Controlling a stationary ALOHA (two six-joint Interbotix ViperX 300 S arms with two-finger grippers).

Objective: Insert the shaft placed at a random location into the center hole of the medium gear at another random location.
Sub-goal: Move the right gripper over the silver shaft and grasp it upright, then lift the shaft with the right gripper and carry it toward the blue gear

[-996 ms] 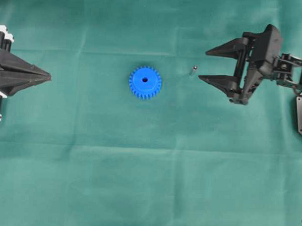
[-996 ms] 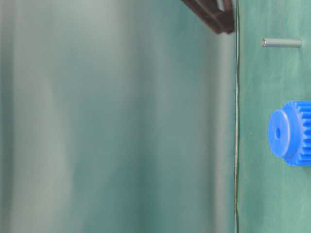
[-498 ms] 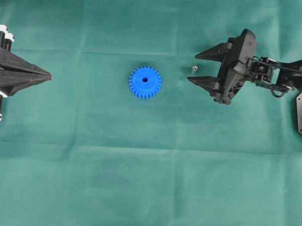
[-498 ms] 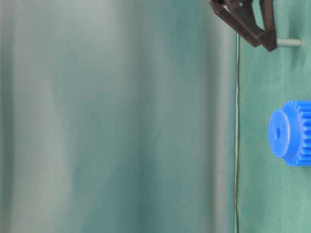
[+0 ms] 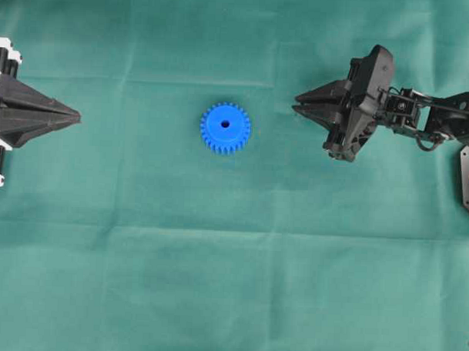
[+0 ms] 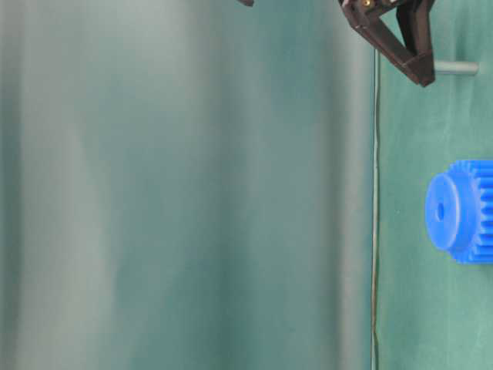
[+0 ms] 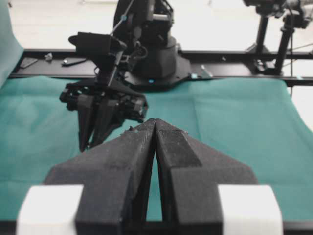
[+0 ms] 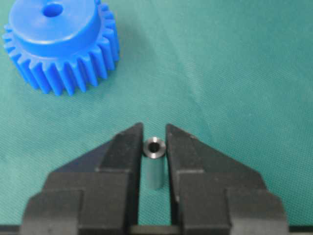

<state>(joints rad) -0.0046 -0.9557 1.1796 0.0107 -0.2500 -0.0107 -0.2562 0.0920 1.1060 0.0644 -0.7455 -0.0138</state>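
While the left gripper (image 5: 76, 119) sits parked at the left edge of the green cloth (image 5: 216, 259), its fingers pressed together in a closed wedge and holding nothing, the work belongs to the other side. Moving right, the medium gear (image 5: 225, 128) lies flat near the middle of the cloth, hub up, with the center hole (image 5: 225, 125) open and unobstructed. Further right, the right gripper (image 8: 154, 142) is drawn in narrowly around the shaft (image 8: 154, 164), which stands between its two fingertips with its hollow end facing the wrist camera. In that view the fingers sit close on either side of the pin, though thin dark slivers beside it make it hard to say whether both pads truly bear on it. In the table-level view the shaft (image 6: 456, 68) pokes out past the fingertips toward the cloth.

The risks, as I judge them, come from that slender hold. If the pinch is loose or off-centre, the pin could tilt or slip out on lifting. A tilted pin would meet the hub's rim instead of the hole, and could nudge the light gear sideways across the cloth.
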